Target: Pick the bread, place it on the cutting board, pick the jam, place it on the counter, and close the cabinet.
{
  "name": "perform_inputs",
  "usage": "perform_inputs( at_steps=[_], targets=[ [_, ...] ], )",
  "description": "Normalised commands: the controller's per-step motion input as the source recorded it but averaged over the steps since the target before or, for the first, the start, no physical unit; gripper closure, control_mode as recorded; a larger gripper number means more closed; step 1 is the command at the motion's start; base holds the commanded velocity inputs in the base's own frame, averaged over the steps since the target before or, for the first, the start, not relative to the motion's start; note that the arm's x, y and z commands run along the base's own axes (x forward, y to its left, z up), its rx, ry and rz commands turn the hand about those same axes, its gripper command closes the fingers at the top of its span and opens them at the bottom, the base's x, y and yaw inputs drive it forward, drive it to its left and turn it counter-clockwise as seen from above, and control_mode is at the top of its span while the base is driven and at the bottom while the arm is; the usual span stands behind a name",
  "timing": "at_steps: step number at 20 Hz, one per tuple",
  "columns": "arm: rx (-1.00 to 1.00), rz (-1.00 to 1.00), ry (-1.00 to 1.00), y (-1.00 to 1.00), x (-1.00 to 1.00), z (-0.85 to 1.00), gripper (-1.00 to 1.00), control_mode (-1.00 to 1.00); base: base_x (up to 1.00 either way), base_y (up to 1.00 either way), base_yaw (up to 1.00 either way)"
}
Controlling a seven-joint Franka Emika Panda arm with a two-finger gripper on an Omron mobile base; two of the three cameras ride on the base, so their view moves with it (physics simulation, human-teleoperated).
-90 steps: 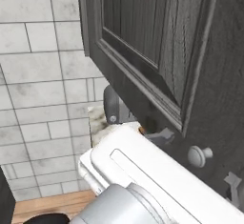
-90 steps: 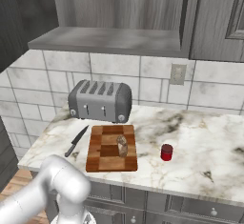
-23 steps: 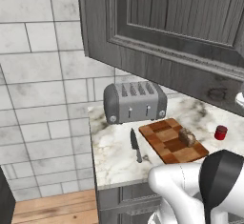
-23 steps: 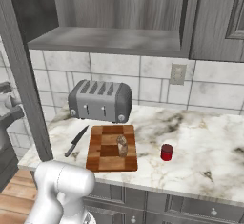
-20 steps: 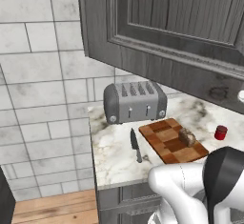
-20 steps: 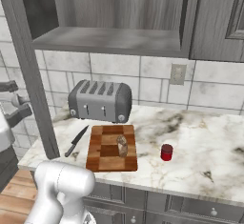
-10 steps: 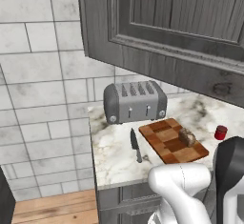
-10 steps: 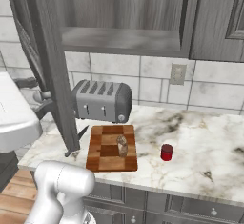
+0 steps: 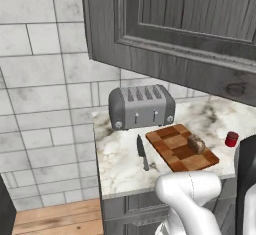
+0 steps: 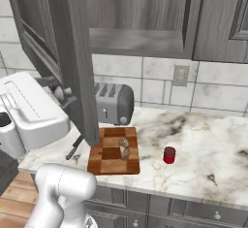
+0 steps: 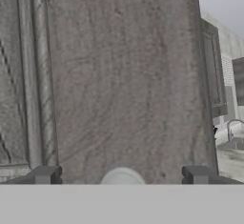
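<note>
So the hand (image 11: 121,176) is sitting right up against the cabinet (image 10: 63,52) door, fingers spread wide and holding nothing, with the round pale knob (image 11: 122,176) poking up between the two fingertips. That's the relation that matters here: the door face is lying straight ahead of the hand, its long axis running up and down, and in the right base view it's hanging partly swung out over the left end of the table (image 10: 213,144). My guess is the push needs to go square into the panel, toward the cabinet box behind it, or the fingers might skate off the knob.

Going left to right along the table: the toaster (image 10: 112,103) is standing at the back near the wall, the knife (image 9: 142,151) is lying just left of the cutting board (image 10: 109,159), the bread (image 10: 124,148) is resting on the board, and the jam (image 10: 169,154) is standing on the stone a little to the board's right. So I'd say closing the door is what's left.
</note>
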Motion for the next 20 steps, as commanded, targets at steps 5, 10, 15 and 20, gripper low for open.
perform_inputs(
  at_steps=[5,10,15,20],
  targets=[
    [0.00,0.03,0.00,-0.27,0.19,-0.03,-1.00,-1.00,0.00,0.00,0.00],
    [0.00,0.03,0.00,-0.27,0.18,0.00,-1.00,-1.00,0.00,0.00,0.00],
    [0.00,0.03,0.00,-0.29,0.19,0.00,-1.00,-1.00,0.00,0.00,0.00],
    [0.00,0.03,0.00,-0.28,0.21,-0.02,-1.00,-1.00,0.00,0.00,0.00]
  ],
)
